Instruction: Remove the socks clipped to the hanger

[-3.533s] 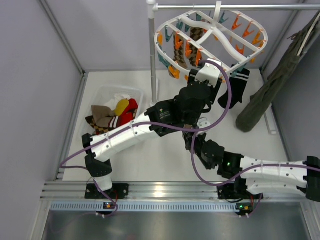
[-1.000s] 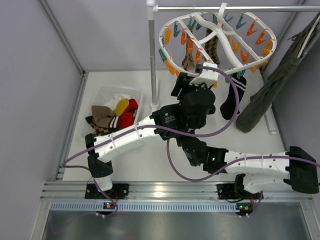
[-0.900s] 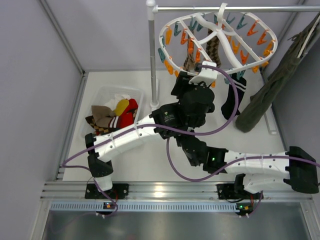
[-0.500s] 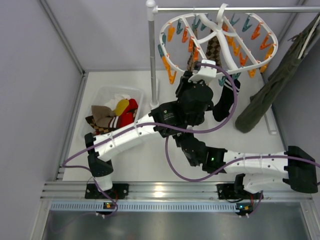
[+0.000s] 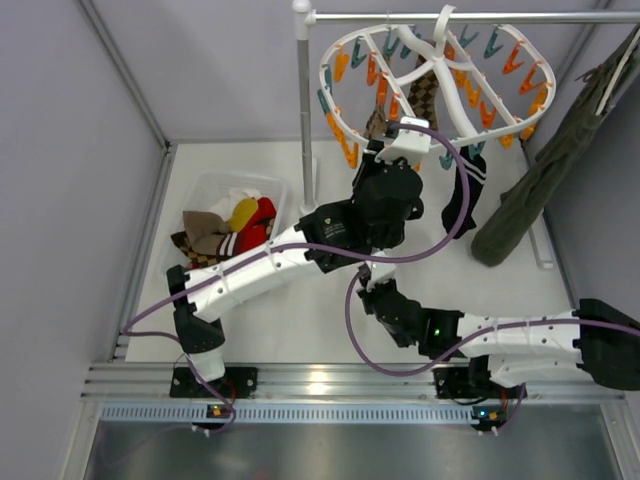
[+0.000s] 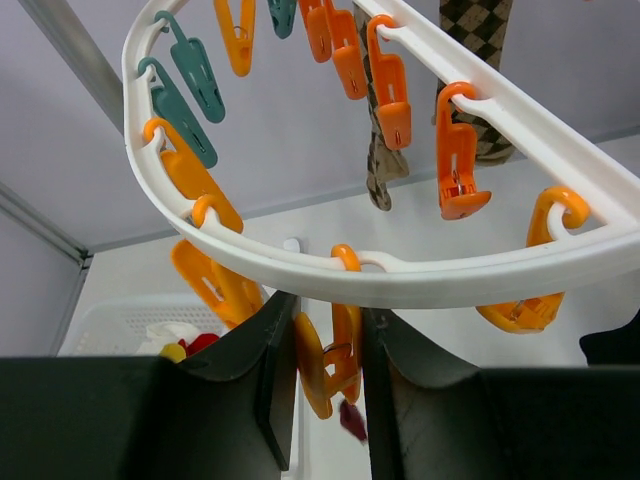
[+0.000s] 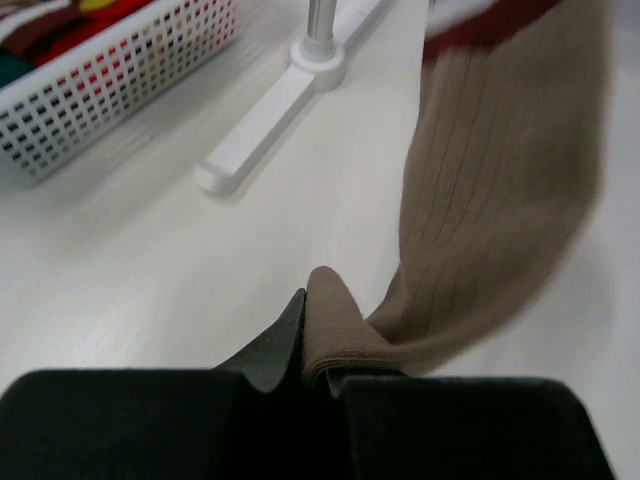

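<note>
We found the hanger (image 5: 324,82) hung by its hook from the rail (image 5: 480,15) at the far side of the table (image 5: 300,330); it sat tilted, its white rim lined with orange and teal clips. A checked sock (image 5: 428,92) hung near its middle; a narrower brown patterned sock (image 6: 380,165) hung from a clip just left of it; a dark sock (image 5: 463,198) with white bands hung below the near rim.

The left gripper (image 6: 328,308) was raised to the underside of the rim; its fingers stood a little apart on either side of an orange clip (image 6: 345,355), close against it; we could not tell whether they pressed it.

The right gripper (image 7: 318,335) lay low over the table, beneath the left arm in the overhead view; its fingers were clamped on a fold of a ribbed tan sock (image 7: 500,180). That sock rose from the fingers toward the upper right; its upper end showed dark-red and white bands, blurred, and ran out of view, so we could not tell whether it was clipped.

The upright pole (image 5: 303,110) carrying the rail stood left of the hanger, its foot on the table; a white basket (image 5: 200,185) sat left of the pole, well apart from both grippers, holding loose socks (image 5: 222,235) in brown, red, yellow and white. A long green garment (image 5: 545,170) hung from the rail to the right of the hanger, its lower end resting on the table.
</note>
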Robot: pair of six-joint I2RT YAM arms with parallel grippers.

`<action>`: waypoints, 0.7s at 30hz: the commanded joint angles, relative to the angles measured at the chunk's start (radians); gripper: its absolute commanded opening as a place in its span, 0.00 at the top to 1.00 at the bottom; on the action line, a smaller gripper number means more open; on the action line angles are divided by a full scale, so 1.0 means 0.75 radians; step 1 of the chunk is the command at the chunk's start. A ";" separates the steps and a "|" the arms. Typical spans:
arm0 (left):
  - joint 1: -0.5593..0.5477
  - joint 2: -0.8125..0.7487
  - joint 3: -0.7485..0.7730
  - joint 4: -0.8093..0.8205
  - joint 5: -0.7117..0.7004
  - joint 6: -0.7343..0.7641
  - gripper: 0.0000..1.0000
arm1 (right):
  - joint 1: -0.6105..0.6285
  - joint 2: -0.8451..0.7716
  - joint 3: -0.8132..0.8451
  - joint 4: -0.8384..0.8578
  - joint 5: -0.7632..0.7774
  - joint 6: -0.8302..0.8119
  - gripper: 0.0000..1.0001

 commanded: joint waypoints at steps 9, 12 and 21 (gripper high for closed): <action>0.012 -0.226 -0.173 0.048 0.179 -0.131 0.56 | 0.036 -0.087 -0.077 0.154 -0.232 0.074 1.00; 0.012 -0.310 -0.240 0.048 0.197 -0.188 0.40 | 0.021 -0.079 -0.036 0.139 -0.257 0.076 1.00; 0.010 -0.570 -0.500 0.050 0.122 -0.231 0.01 | -0.075 0.027 0.191 0.127 -0.418 0.011 1.00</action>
